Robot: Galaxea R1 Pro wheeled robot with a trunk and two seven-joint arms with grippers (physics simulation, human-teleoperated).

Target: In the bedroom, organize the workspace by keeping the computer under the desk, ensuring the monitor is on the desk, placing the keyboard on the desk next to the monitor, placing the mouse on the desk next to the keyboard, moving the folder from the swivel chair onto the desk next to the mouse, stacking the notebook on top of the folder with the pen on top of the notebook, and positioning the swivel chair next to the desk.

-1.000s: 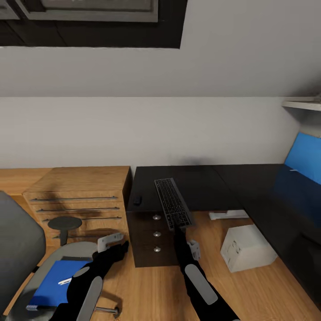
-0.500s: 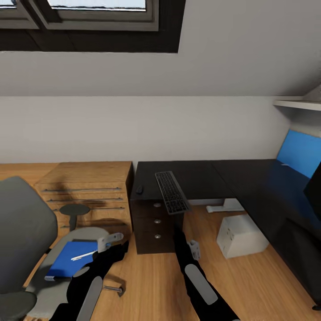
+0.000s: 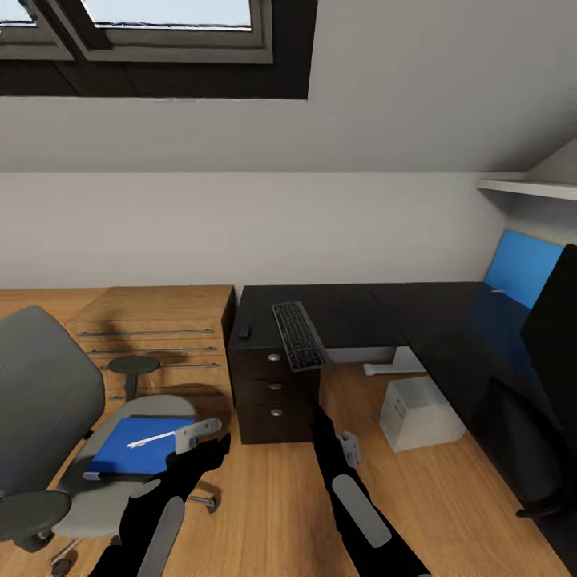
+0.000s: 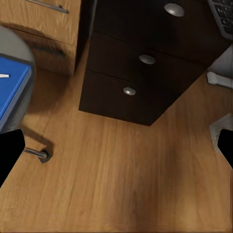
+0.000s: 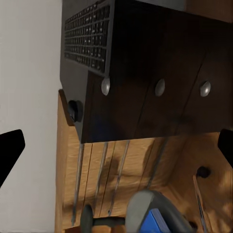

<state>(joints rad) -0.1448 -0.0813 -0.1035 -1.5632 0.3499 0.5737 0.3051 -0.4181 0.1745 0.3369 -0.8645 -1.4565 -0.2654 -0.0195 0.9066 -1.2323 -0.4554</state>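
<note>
The keyboard (image 3: 298,335) lies on the black desk (image 3: 361,308), its near end jutting past the front edge above the drawer unit (image 3: 275,389). The small dark mouse (image 3: 244,328) sits to its left. The monitor (image 3: 553,336) stands at the far right, and the silver computer (image 3: 421,413) rests on the floor under the desk. On the swivel chair (image 3: 44,393) seat lies the blue folder (image 3: 132,447) with the white pen (image 3: 152,438) on it. My left gripper (image 3: 210,443) and right gripper (image 3: 320,421) hover open over the floor, short of the desk, holding nothing.
A low oak dresser (image 3: 152,332) stands left of the desk, behind the chair. The blue back panel (image 3: 521,268) and a wall shelf (image 3: 529,188) are at the right. A skylight (image 3: 160,32) is overhead. Wood floor (image 3: 264,497) lies between me and the desk.
The whole view has drawn back from the desk, so the camera moved. The right gripper, formerly at the keyboard's near end, is now well short of it. More chair and monitor show.
</note>
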